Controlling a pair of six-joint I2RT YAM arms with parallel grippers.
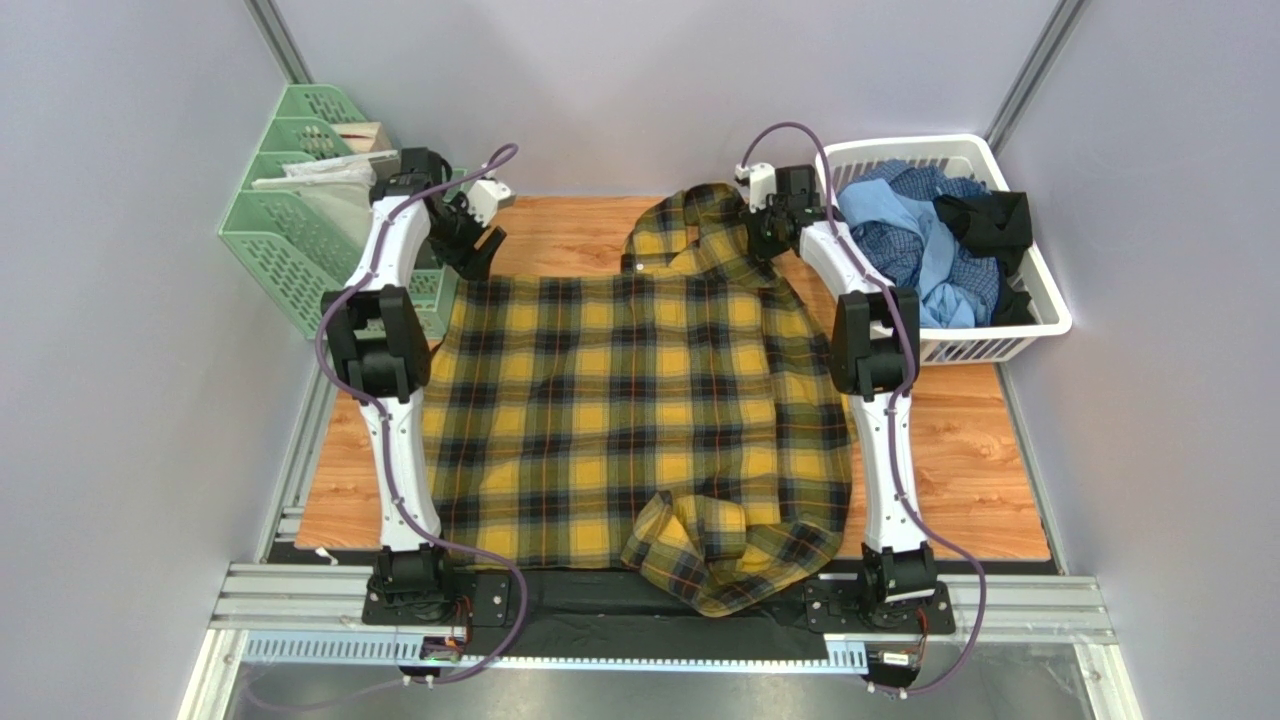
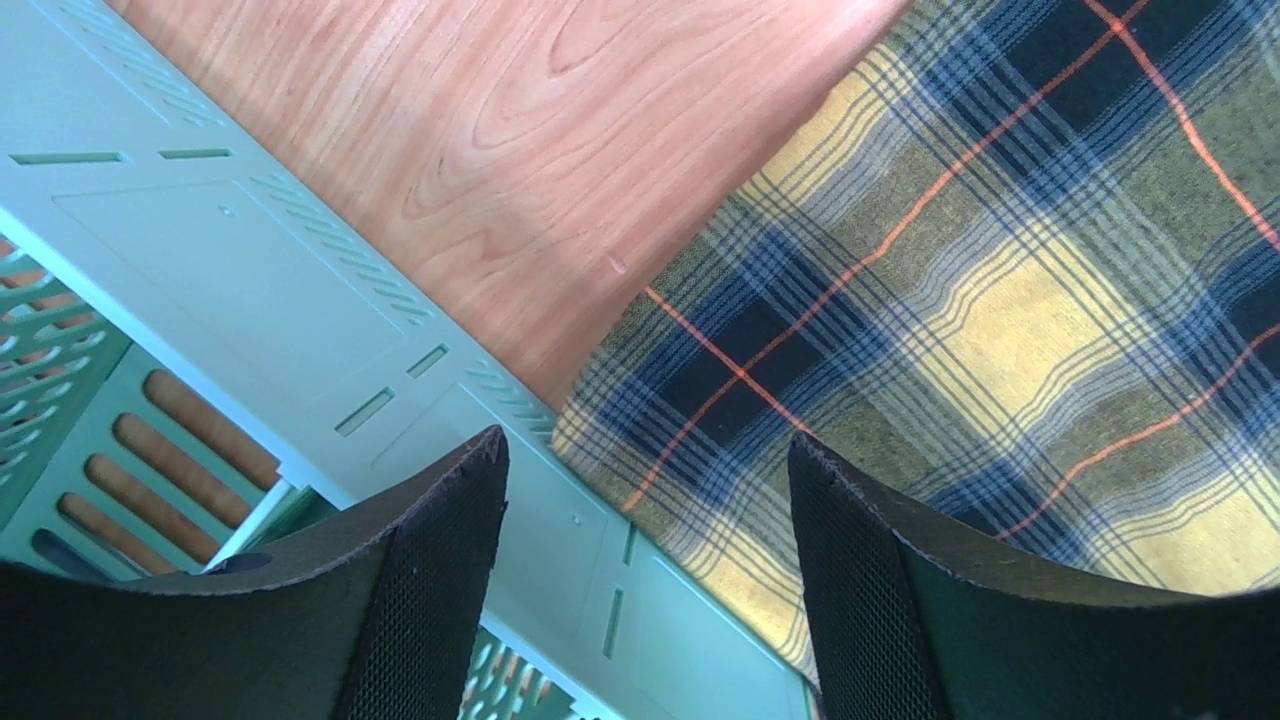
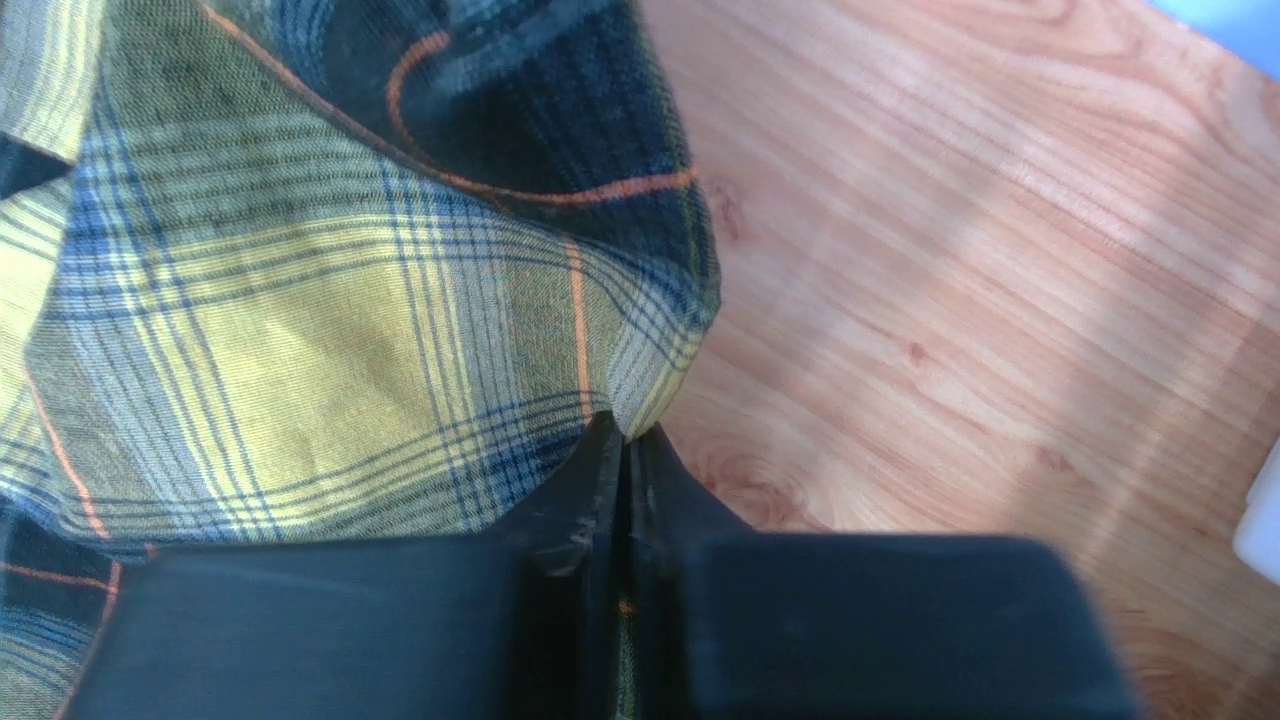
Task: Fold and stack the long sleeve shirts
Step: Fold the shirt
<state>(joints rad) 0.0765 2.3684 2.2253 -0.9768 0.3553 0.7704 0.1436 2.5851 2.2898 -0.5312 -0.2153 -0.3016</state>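
The plaid flannel shirt [image 1: 631, 375] lies spread, no fold made yet; the right gripper [image 3: 624, 428] clenches its jaws on the shirt's far edge, and the left gripper [image 2: 646, 443] holds its jaws released over the shirt's corner.

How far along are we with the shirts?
Early. Done: the plaid shirt lies spread flat on the table, one sleeve bunched at the near edge. In hand: the right gripper is shut on its far edge by a sleeve; the left gripper hangs open over the far-left corner. Left: every fold, then the other shirts heaped in the basket. No stack shows.
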